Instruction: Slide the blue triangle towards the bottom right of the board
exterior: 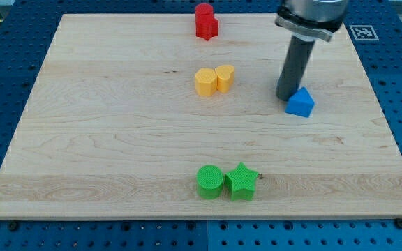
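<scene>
Open board (117, 139) below blue triangle (300, 103); my tip (287, 97) touching its left

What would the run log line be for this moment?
my tip: touching blue triangle, its upper left | push: starting | yellow pair, red blocks, green pair: apart

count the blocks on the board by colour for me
red: 2, touching, a red pair at the view's top
yellow: 2, the yellow pair
green: 2, a green cylinder and a green star
blue: 1, the blue triangle, with my tip at its left
total: 7
</scene>
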You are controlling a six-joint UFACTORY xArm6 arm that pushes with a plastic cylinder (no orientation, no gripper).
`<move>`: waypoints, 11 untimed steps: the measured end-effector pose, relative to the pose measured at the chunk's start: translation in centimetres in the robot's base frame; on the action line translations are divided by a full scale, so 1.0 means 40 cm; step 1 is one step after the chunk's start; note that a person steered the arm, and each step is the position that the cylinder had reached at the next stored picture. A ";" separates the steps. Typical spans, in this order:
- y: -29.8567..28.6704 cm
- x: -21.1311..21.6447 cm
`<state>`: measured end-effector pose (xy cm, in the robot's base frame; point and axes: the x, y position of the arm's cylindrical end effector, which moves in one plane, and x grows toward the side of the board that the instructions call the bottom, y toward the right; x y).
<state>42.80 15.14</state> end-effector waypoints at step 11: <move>0.146 0.202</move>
